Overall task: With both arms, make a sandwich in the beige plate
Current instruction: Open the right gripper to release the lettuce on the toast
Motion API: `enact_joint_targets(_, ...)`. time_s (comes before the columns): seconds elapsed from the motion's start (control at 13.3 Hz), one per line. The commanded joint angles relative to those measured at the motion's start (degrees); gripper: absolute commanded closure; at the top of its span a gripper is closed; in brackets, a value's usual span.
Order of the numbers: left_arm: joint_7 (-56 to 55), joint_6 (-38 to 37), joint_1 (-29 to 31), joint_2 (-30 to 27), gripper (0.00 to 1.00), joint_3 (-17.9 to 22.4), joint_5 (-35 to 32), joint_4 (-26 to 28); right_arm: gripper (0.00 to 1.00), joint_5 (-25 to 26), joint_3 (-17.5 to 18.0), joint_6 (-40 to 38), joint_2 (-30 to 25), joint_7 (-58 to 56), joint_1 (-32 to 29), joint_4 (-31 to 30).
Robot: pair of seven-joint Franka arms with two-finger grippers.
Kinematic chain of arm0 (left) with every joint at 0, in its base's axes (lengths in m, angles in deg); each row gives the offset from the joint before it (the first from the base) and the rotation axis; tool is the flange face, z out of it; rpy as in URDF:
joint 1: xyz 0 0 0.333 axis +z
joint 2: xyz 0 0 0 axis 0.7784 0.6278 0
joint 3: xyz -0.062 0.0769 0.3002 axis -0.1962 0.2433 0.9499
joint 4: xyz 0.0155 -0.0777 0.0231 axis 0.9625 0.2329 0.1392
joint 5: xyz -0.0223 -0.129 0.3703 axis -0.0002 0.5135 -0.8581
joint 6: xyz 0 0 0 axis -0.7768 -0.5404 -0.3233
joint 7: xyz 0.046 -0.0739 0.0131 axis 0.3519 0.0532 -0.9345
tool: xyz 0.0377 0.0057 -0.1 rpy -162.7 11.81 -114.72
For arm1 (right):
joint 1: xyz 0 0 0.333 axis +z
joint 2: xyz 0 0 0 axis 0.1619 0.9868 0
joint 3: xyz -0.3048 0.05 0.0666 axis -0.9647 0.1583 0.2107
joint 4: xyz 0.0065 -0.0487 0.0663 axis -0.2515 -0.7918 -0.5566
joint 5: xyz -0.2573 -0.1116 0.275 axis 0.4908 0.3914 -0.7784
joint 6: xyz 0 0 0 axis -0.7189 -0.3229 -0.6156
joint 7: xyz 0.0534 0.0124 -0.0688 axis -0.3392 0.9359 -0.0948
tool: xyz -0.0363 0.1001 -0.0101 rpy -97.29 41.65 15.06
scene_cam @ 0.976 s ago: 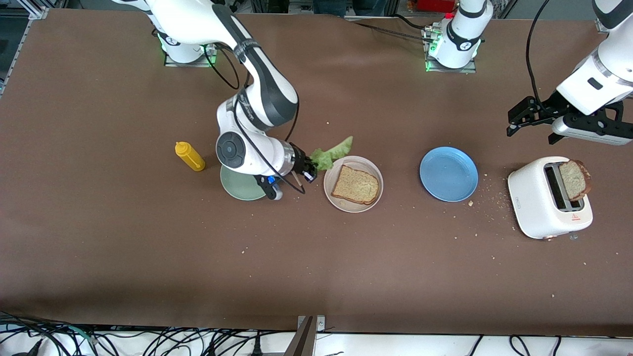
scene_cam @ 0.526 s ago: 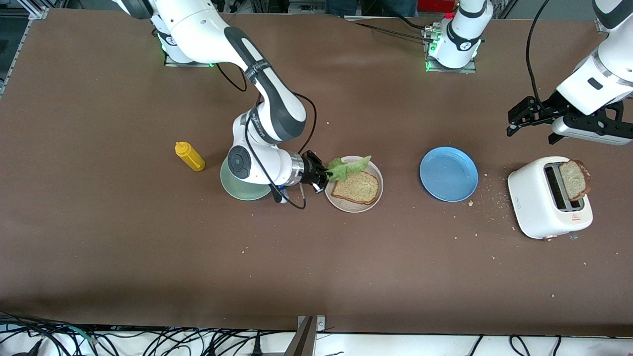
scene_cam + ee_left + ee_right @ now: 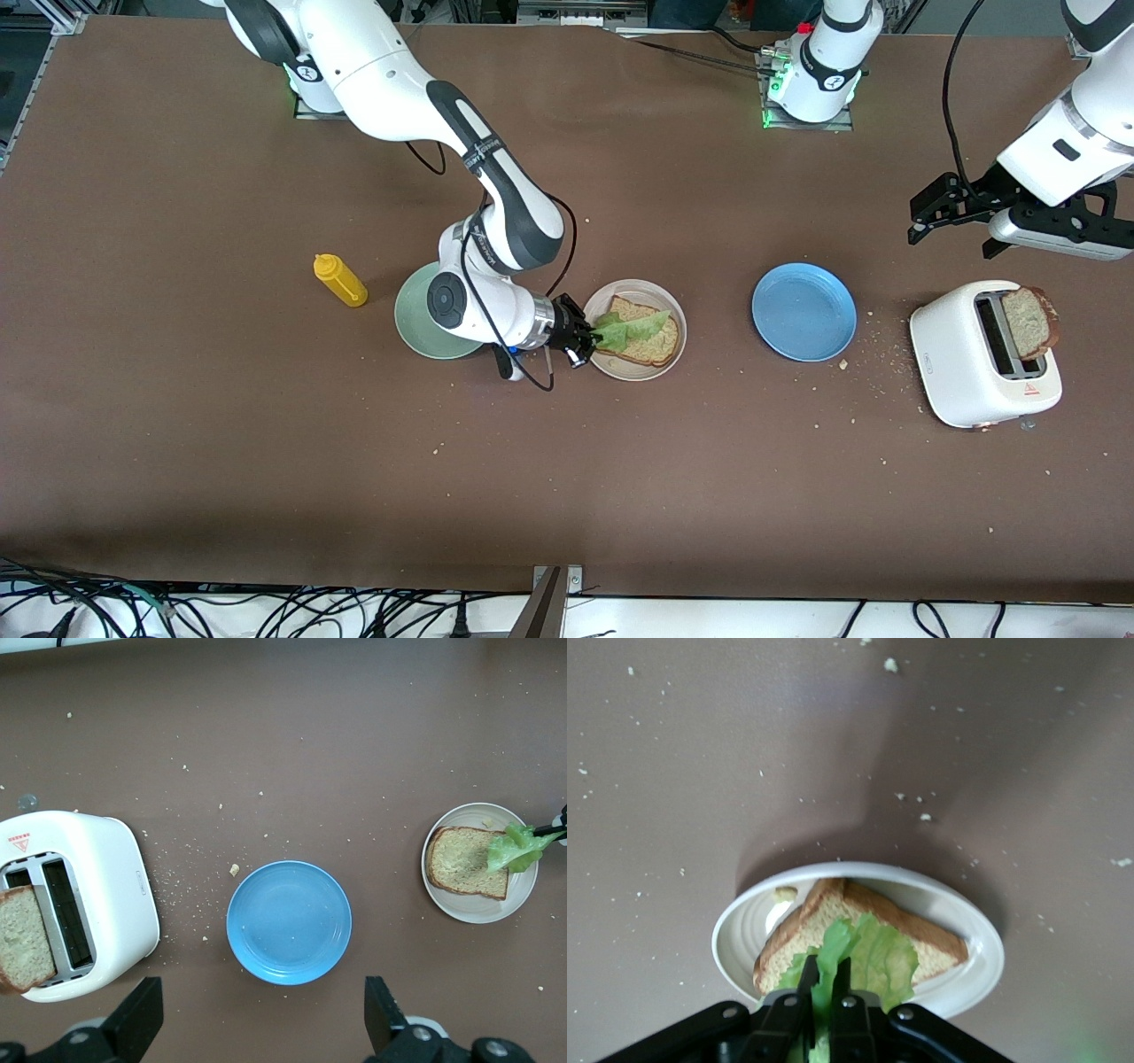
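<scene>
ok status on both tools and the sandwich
Right tool shut on lettuce leaf, over bread slice in beige plate. Left tool open, waiting above toaster; second slice in its slot. Nothing in the way.

Green lettuce [image 3: 631,330], speckled brown bread [image 3: 654,344]

Yellow squeeze bottle [image 3: 339,279] sits just beside a mint-green plate [image 3: 416,323], a blue plate [image 3: 803,311] lies near the white toaster [image 3: 983,365], crumbs [image 3: 873,354] scattered on the brown surface [image 3: 266,461] between them.
</scene>
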Motion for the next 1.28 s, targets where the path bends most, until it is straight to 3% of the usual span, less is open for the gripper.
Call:
enact_joint_targets(0.0,1.26,-0.77,0.41,0.12,0.00,0.10,1.65,-0.72,1.00,-0.49,0.20,2.18,3.35,-0.02,0.48,4.11)
enact_joint_targets(0.3,1.53,-0.77,0.33,0.12,0.00,0.01,1.65,-0.72,0.99,-0.40,0.46,2.28,3.35,-0.19,0.74,4.11)
enact_joint_targets(0.38,1.53,-0.68,0.33,0.12,0.00,0.01,1.57,-0.72,0.76,-0.40,0.46,2.28,3.35,-0.10,0.83,4.11)
enact_joint_targets(0.45,1.44,-0.59,0.33,0.12,0.00,-0.08,1.22,-0.72,0.37,-0.32,0.46,2.28,3.35,-0.01,0.83,4.11)
enact_joint_targets(0.53,1.44,-0.59,0.33,0.12,0.00,-0.08,1.13,-0.72,0.28,-0.32,0.46,2.28,3.35,-0.01,0.83,4.11)
enact_joint_targets(0.98,1.35,-0.59,0.33,0.38,0.00,0.01,0.86,-0.63,0.10,-0.23,0.12,1.24,2.74,-0.19,0.74,4.11)
enact_joint_targets(1.2,1.35,-0.68,0.33,1.17,0.00,-0.17,0.07,-0.63,0.03,4.31,-2.42,-8.14,-0.68,-1.06,0.13,4.11)
